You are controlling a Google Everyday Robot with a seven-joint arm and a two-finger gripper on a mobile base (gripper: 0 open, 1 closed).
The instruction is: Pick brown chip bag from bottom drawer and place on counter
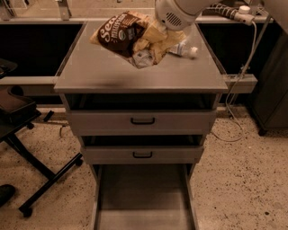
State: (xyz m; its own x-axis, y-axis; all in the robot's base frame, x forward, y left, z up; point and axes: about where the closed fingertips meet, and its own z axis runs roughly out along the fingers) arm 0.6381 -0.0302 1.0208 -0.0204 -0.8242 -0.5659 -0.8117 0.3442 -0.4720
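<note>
While above counter [135, 77], gripper [152, 41] with brown chip bag [119, 31].

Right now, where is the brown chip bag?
In the camera view, the brown chip bag is top centre, over the rear of the counter, held by the gripper at its right end, just left of a clear plastic bottle.

Overall level: dim, with a warm brown cast across the whole frame.
Source: overhead; the counter [135, 74] carries a faint sheen.
Shadows: a soft dark smudge lies below the brown chip bag [123, 31]; the drawer recesses are near black; the bottom drawer [144, 197] floor is evenly dull.
Gripper [157, 38]: upper centre, at the bag's pale end, under the brightly lit white arm housing [173, 13].
</note>
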